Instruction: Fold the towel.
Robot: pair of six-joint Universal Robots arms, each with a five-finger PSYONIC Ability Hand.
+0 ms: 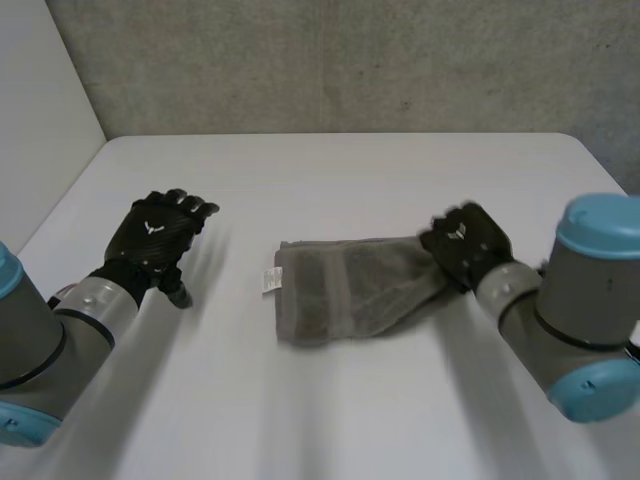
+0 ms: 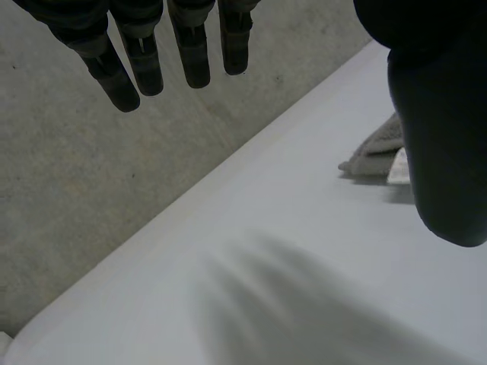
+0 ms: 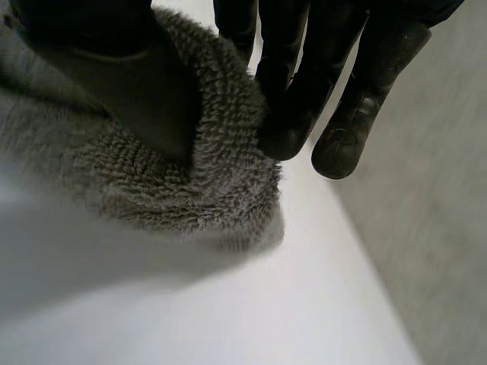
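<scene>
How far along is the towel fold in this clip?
Done: the towel already lies as a rough, seemingly doubled strip on the table. In hand: the right hand pinches its end opposite the label. To do: the left hand hangs open, clear of the cloth; a further fold and tidying probably remain.

Head: looking down from behind the towel [image 1: 350,290], taking in both ends. Left wrist: facing its tagged end from well apart. Right wrist: sitting just beside its other end, sharing that end with the head.
</scene>
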